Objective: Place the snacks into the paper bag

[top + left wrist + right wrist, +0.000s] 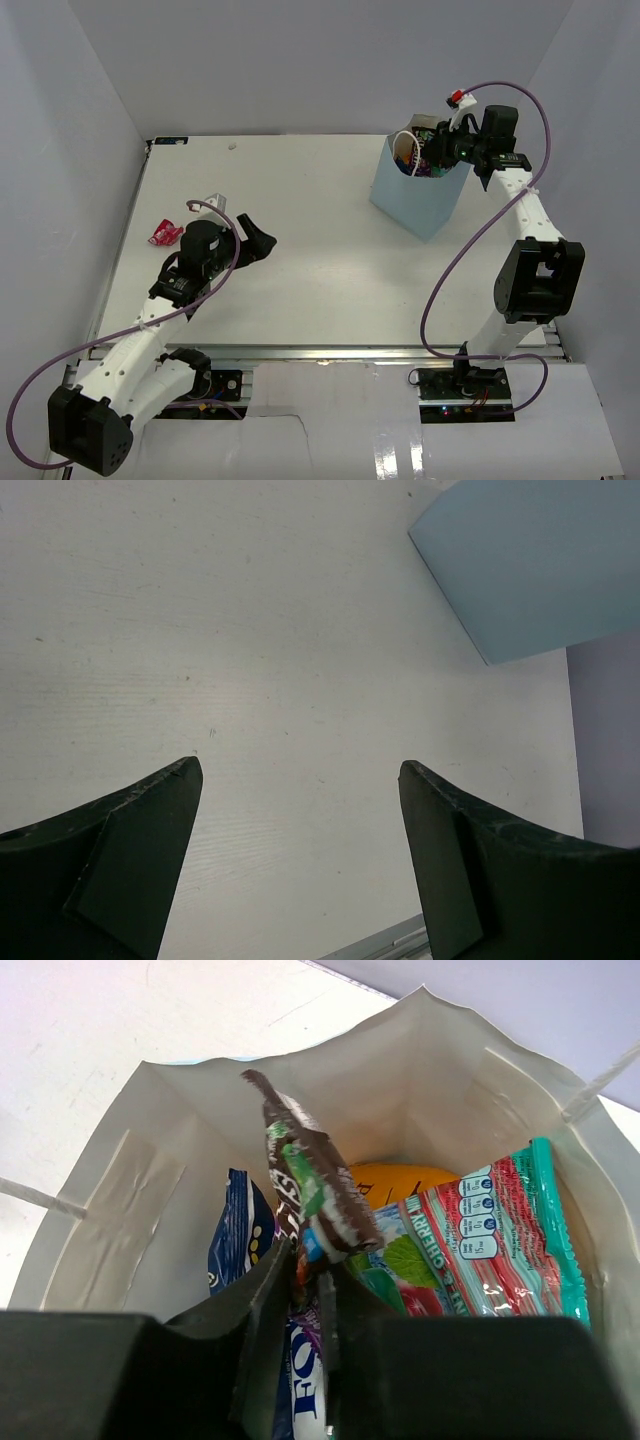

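Note:
The light blue paper bag (412,198) stands upright at the back right of the table. My right gripper (440,150) is over its open top, shut on a small dark candy pack (312,1192) that hangs inside the bag's mouth (130,1160). Below it in the bag lie a dark blue bag (238,1235), an orange bag (400,1181) and a teal-white bag (495,1235). A tiny red-pink wrapper (163,234) lies on the table at the left. My left gripper (256,244) is open and empty high over bare table (300,810), to the right of the wrapper. The paper bag's corner shows in the left wrist view (520,560).
White walls close in the table on the left, back and right. The table's metal front rail (330,352) runs between the arm bases. The right arm's purple cable (455,260) loops beside the bag.

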Motion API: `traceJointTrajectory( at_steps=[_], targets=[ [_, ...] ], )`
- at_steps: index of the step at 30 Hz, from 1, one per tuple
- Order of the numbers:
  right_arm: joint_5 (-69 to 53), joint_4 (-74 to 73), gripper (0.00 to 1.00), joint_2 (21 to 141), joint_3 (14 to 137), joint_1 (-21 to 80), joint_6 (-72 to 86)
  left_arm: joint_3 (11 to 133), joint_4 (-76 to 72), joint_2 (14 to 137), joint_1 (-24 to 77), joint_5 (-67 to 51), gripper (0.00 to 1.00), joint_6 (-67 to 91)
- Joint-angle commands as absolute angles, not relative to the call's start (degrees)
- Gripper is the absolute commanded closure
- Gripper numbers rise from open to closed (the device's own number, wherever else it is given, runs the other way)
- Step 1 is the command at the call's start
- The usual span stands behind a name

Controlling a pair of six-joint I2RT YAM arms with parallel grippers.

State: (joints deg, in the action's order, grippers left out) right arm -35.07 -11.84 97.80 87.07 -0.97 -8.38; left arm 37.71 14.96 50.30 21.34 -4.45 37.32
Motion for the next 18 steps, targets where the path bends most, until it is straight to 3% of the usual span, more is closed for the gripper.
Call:
traceJointTrajectory(
  at_steps=[1, 18],
  targets=[
    [-34.89, -10.55, 0.76, 96.07, 86.66, -0.97, -10.19, 36.56, 14.77, 49.13, 21.53, -4.13, 0.1, 37.88],
    [-34.98, -11.07, 0.36, 95.54, 88.5, -1.05, -11.43, 38.14, 18.54, 47.38, 21.53, -2.55, 0.09, 37.18]
  ],
)
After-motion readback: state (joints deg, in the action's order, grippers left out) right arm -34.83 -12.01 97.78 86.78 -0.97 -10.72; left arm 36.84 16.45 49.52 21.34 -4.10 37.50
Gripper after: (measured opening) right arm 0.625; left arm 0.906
